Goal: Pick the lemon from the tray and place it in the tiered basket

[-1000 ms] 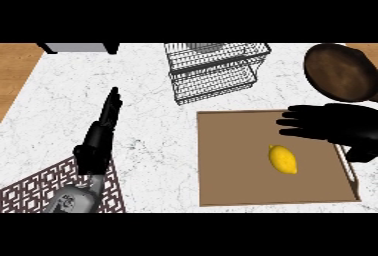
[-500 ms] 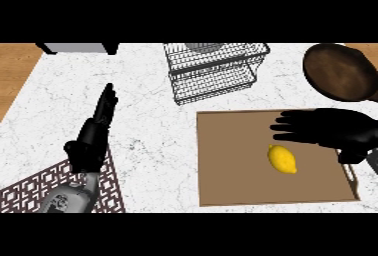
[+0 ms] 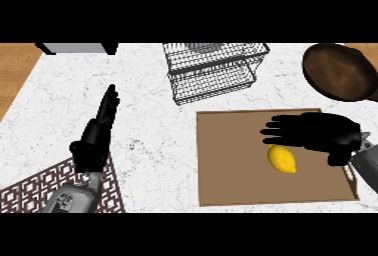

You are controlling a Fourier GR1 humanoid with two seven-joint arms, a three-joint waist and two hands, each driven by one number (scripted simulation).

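Here, in the head view, a white counter (image 3: 148,100) with fine grey speckling, like marble, fills most of the scene, and a strip of warm wood shows at its far left edge. A flat, square brown tray (image 3: 229,165) with a thin raised rim lies on the counter at the right. On it rests the lemon (image 3: 282,159), a smooth yellow oval with pointed ends, lying at a slant near the tray's middle.

The right hand (image 3: 319,132), matte black, hangs over the tray's far right part with its palm down. Its fingers are spread and nearly straight, pointing left, and the thumb hangs down toward the tray's right rim. The fingertips lie just above the lemon's upper end, and nothing is held.

The left hand (image 3: 96,137) shows at the left over bare counter, seen edge-on, fingers straight and together, pointing away from the robot; it holds nothing. Its grey forearm crosses a dark mat (image 3: 37,187) with a pale lattice pattern at the lower left corner.

Behind the tray stands the tiered basket (image 3: 214,70), a boxy frame of thin black wire mesh in stacked levels. At the far right sits a round, dark brown frying pan with a dull sheen.
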